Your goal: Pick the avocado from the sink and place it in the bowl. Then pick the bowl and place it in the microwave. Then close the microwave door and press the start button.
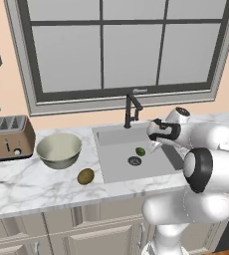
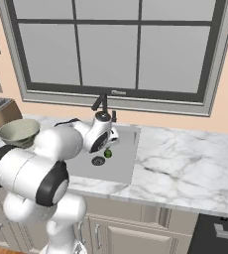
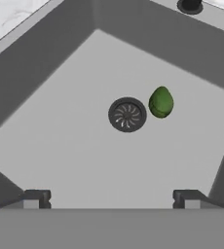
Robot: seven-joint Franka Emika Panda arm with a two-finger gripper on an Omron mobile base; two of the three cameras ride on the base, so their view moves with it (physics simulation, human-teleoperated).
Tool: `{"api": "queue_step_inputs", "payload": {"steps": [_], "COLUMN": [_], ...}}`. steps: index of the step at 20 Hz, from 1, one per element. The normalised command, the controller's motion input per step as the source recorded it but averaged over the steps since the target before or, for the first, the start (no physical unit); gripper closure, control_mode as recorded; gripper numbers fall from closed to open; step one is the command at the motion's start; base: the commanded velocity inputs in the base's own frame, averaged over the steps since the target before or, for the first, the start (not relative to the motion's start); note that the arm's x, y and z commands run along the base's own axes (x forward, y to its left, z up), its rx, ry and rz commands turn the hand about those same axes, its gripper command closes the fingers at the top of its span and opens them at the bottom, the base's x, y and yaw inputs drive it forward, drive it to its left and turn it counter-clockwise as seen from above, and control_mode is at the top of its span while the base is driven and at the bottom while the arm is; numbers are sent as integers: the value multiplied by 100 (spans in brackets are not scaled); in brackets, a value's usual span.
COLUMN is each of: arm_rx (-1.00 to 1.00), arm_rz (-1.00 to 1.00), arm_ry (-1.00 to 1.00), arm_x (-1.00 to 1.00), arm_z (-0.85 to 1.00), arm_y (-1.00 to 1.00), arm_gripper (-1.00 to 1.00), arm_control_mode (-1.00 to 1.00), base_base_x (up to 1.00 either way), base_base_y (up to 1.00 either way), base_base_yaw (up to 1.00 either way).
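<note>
Fingers [image 3: 36,198] of the gripper [image 3: 111,199] are being held spread above the small dark green oval avocado [image 3: 160,102], lying beside the round dark drain [image 3: 127,115] in the grey rectangular sink [image 3: 75,146].

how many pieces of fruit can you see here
2. A small green avocado lies on the sink floor beside the drain. A larger olive-brown fruit sits on the marble counter, in front of the bowl. The arm could be hiding others.

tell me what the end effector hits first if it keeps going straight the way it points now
Most likely the bare floor of the sink. The open end effector points down into the basin, with the drain just ahead of its line and the avocado off to one side. Depth is hard to judge, so it might land on the drain instead.
</note>
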Motion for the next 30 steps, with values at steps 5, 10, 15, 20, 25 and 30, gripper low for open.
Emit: {"api": "queue_step_inputs", "payload": {"steps": [5,10,15,20,25,30], "arm_rx": [0,0,0,0,0,0], "arm_rz": [0,0,0,0,-2,-1], "arm_ry": [1,0,0,0,0,0], "arm_x": [37,12,10,24,19,5], "arm_z": [-51,-41,-21,-8,-18,-22], "arm_y": [-1,0,0,1,4,0], "arm_gripper": [-100,-100,-100,-100,-100,-100], "arm_control_mode": [-100,-100,-100,-100,-100,-100], "base_base_x": [0,0,0,0,0,0], "base_base_y": [0,0,0,0,0,0], "base_base_yaw": [0,0,0,0,0,0]}}
